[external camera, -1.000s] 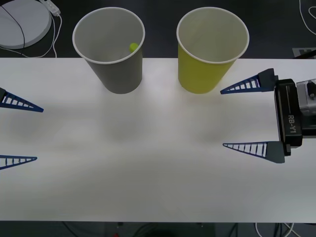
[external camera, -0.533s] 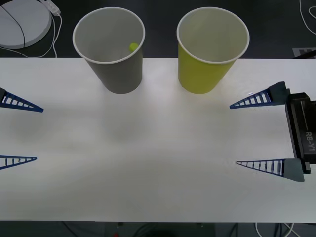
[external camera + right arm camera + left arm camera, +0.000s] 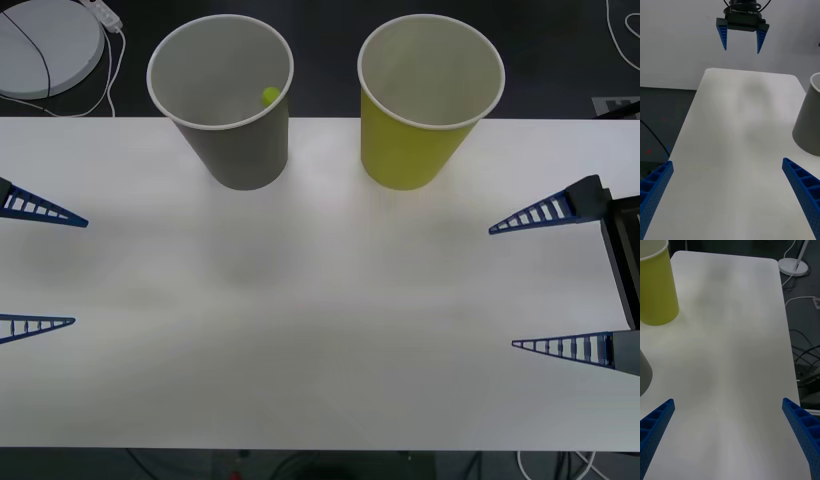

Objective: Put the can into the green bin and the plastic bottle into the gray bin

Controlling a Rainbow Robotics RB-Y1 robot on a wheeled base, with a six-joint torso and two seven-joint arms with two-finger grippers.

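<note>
The plastic bottle [image 3: 270, 96] is sitting inside the gray bin [image 3: 228, 120], the tabletop [image 3: 320, 300] carrying nothing loose, both hands [image 3: 40, 268] [image 3: 555, 280] hanging open, so sorting looks finished.

Right gripper [image 3: 552, 281] at right edge, fingers spread wide, apparently empty. Left gripper [image 3: 40, 268] at left edge, likewise spread.

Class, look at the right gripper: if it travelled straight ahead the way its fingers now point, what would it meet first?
Probably nothing on the table. The open right gripper points across the bare tabletop towards the open left gripper at the far side, which is likely the first thing in its line. The gray bin appears off to one side.
</note>
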